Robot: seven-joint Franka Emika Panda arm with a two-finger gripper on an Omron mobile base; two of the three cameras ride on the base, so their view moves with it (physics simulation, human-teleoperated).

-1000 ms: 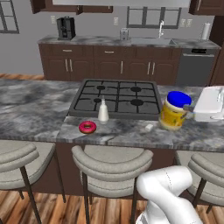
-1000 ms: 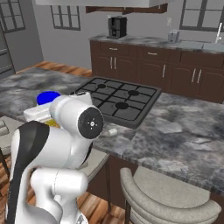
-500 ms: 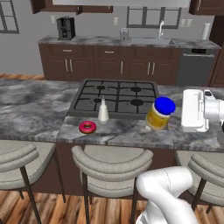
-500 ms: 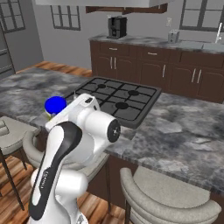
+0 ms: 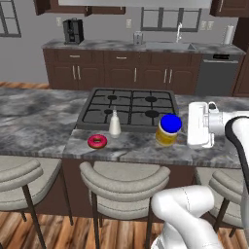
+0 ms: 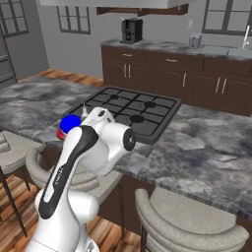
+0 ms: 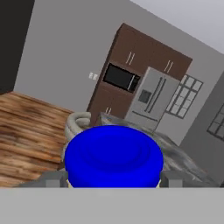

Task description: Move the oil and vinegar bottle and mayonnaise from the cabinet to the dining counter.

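So, quick rundown of the kitchen island:

Jar: the mayonnaise jar (image 5: 168, 130) with its blue lid is held tilted in the gripper above the dining counter (image 5: 39, 114), just off the front right corner of the cooktop (image 5: 129, 107). From the right base camera only the blue lid (image 6: 70, 123) peeks out from behind the arm.

Gripper: the gripper (image 5: 194, 125) is lying sideways just to the right of the jar, pointed at it. From the hand camera the blue lid (image 7: 113, 155) sits right between the two finger tips (image 7: 54, 178), one on each side.

Jaws: spread wide, either side of the lid. They're holding the jar.

Bottle: the little off-white bottle (image 5: 115, 123) stands upright at the front edge of the cooktop, left of the jar and well apart from it.

Donut: a pink donut (image 5: 97, 141) lies flat near the front edge of the counter, just in front and left of the bottle.

Edges: bottle and donut both sit in the strip between the cooktop and the counter's front edge, with the stools (image 5: 124, 182) tucked right under that edge.

Open room: the marble stretches bare to the left of the cooktop, and from the right base camera a wide bare patch (image 6: 206, 147) runs right of the cooktop.
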